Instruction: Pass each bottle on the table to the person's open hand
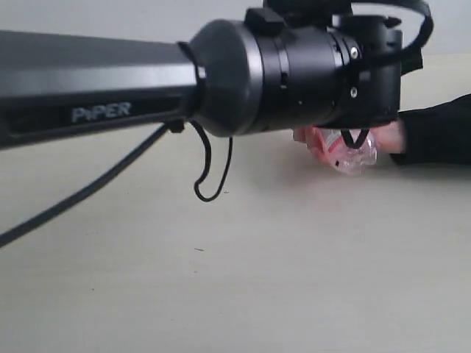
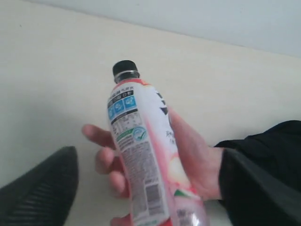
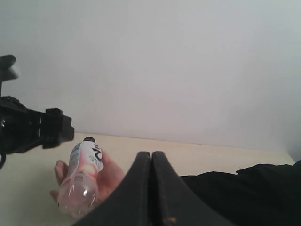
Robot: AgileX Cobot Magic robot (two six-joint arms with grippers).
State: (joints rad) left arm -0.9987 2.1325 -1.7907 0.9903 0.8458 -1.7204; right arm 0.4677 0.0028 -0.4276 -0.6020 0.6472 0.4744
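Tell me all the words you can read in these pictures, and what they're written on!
"PiPER": on the side of the dark robot arm, exterior view.
Label of the black-capped bottle: small print, blue boxes and larger dark characters, all too blurred to read in any view.
Nothing else carries writing.

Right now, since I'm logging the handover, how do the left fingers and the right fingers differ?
The left fingers are spread, one on each side of the bottle; the right fingers are pressed together. The left fingers sit close to the person's open hand; the right fingers hang farther back. Both are black, and neither touches the bottle, which lies in the hand.
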